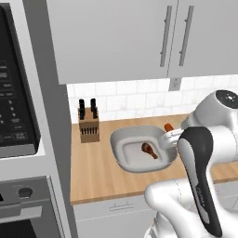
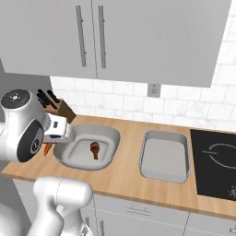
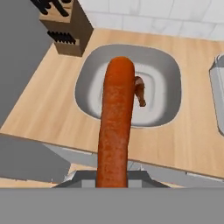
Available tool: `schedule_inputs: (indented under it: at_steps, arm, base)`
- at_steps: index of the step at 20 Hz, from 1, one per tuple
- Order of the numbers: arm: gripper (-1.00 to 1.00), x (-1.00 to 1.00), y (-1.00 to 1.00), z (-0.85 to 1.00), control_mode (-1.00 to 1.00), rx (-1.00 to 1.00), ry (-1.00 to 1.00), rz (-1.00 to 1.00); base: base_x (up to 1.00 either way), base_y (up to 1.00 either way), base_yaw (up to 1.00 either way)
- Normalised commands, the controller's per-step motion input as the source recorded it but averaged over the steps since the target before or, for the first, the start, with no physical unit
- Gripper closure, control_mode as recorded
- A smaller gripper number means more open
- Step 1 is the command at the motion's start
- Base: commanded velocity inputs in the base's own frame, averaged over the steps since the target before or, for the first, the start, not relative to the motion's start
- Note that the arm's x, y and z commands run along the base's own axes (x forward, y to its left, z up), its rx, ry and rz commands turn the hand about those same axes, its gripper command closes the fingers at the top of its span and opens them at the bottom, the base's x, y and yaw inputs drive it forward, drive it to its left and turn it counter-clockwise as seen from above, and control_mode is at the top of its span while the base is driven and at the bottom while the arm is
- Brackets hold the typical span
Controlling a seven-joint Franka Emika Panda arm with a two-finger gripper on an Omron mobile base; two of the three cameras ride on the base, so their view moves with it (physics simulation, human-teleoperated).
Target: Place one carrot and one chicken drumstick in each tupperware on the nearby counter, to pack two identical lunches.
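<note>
Your end effector (image 3: 113,186) is closed on the carrot (image 3: 114,127), gripping it toward its thinner end so the long body sticks out over the wide bowl-like tupperware (image 3: 168,72). That tupperware sits on the bench (image 3: 48,109) just beside the knife block (image 3: 65,26) and already has one chicken drumstick (image 3: 140,91) lying near its middle. The smaller rectangular tupperware (image 2: 165,156) stands apart from the wide one, on the side away from the knife block, with nothing in it. Expect the carrot to be stiff and light, but smooth, tapered and round, so it may swivel or slide in a pinch. A hold nearer its middle would steady it.
</note>
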Motion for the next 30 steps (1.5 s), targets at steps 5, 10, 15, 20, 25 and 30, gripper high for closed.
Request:
schedule_inputs:
  at_steps: [5,10,15,20,25,30]
  arm:
    - [1.0,0.98,0.0,-0.55,-1.0,0.0,0.26,0.09]
    - [1.0,1.0,0.0,-0.92,-1.0,-0.03,0.3,0.04]
    - [1.0,0.98,0.0,-0.54,-1.0,-0.01,0.18,0.0]
    - [1.0,0.95,0.05,-0.63,-1.0,-0.01,0.06,0.0]
    - [1.0,0.53,0.21,-0.73,-1.0,-0.06,-0.01,0.0]
    - [1.0,0.29,0.06,-0.63,-1.0,-0.04,0.01,-0.01]
  base:
    - [0.0,0.0,0.0]
    - [0.0,0.0,0.0]
    - [0.0,0.0,0.0]
    - [0.0,0.0,0.0]
    - [0.0,0.0,0.0]
    - [0.0,0.0,0.0]
